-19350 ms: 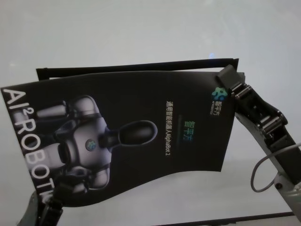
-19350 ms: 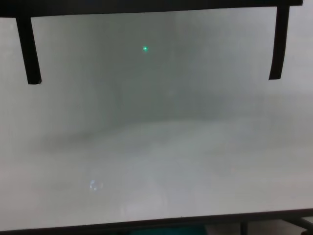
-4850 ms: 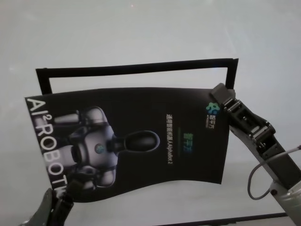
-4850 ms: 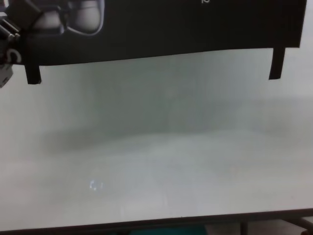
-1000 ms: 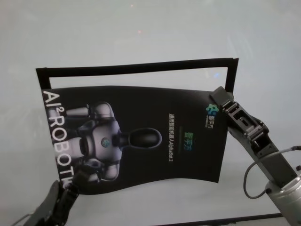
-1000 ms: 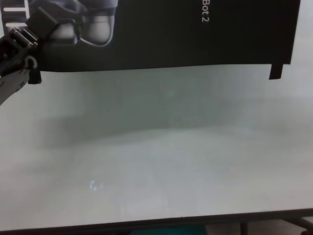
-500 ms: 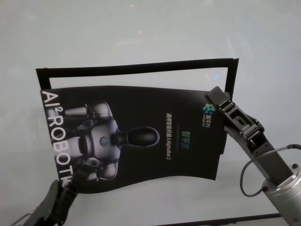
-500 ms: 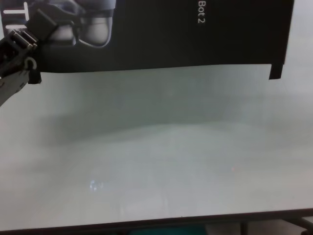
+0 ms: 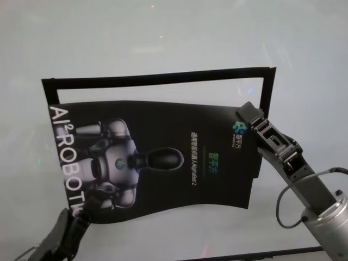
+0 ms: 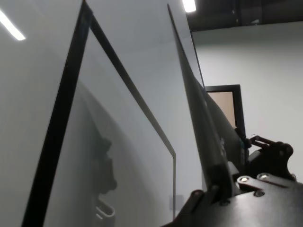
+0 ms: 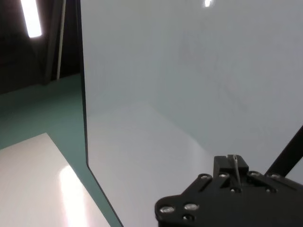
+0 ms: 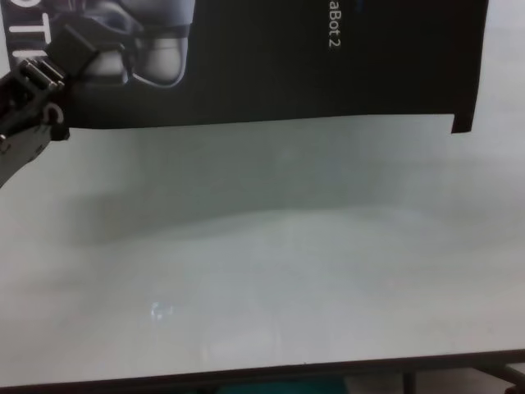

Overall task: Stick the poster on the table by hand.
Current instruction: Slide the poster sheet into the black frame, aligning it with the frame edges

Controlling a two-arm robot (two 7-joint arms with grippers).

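Observation:
The poster (image 9: 163, 163), black and glossy with a grey robot picture and white "AI²ROBOT" letters, hangs bowed over the white table (image 9: 163, 38). My left gripper (image 9: 89, 209) is shut on its near left corner. At the far right corner, beside the small logo, my right gripper (image 9: 246, 115) is shut on it too. The chest view shows the poster (image 12: 287, 57) along the top, with the left gripper (image 12: 70, 41) clamped on it. In the left wrist view the poster (image 10: 199, 109) appears edge-on, running into that arm's clamp.
Narrow black strips (image 9: 157, 79) form a three-sided frame on the table around the poster's far half; all three of them (image 10: 61, 118) show in the left wrist view. A thin dark table edge (image 12: 246, 379) runs along the near side. The table's side edge (image 11: 85, 118) drops to a green floor.
Over the last second the right gripper has moved a little left, taking the poster's right edge with it. Since the earliest frames the poster has come nearer, baring the far strip.

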